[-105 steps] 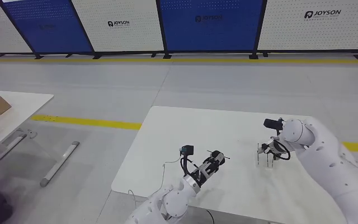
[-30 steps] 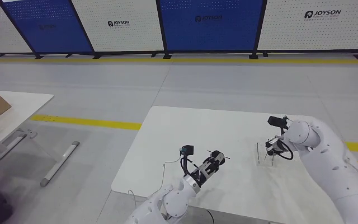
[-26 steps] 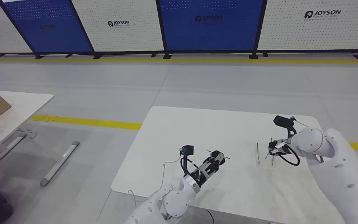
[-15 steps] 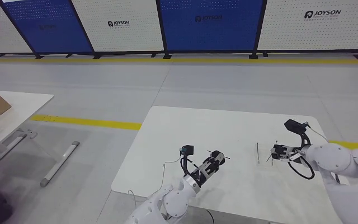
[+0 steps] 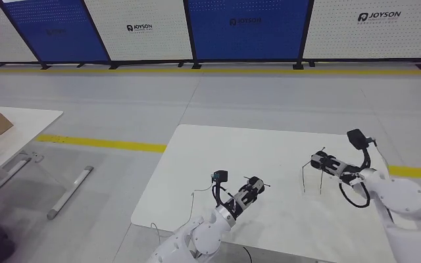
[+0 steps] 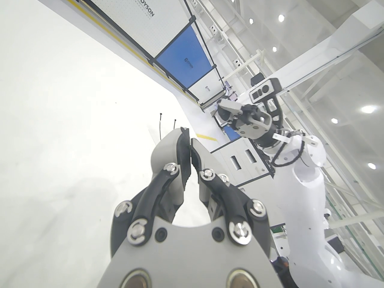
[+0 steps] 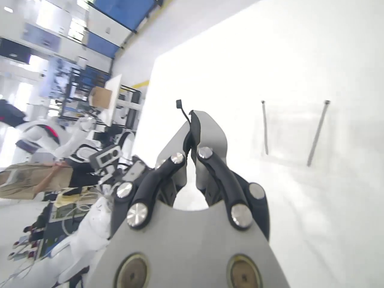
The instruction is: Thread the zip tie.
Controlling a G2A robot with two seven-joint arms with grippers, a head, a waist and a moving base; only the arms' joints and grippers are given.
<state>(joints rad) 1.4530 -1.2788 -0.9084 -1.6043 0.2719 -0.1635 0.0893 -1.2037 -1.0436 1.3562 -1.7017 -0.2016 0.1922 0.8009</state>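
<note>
The zip tie [image 7: 179, 102] is pinched in the right gripper [image 7: 191, 115] at 3 o'clock; the left gripper [image 6: 186, 132], pressed together at 6 o'clock, probably must be opened next.

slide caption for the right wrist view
Right tool shut on a zip tie, two spare zip ties lying on the table

Table [image 5: 217, 158]: my left gripper [image 5: 256, 185] sits over the near half, about mid-width. My right gripper [image 5: 316, 160] hangs to its right and farther back, above the table, with a zip tie [image 7: 183, 112] pinched in it and poking past the fingertips. On the table, just nearer than the right gripper: loose zip tie [image 5: 303, 179], then second loose zip tie [image 5: 320, 183] to its right, side by side, apart.
</note>
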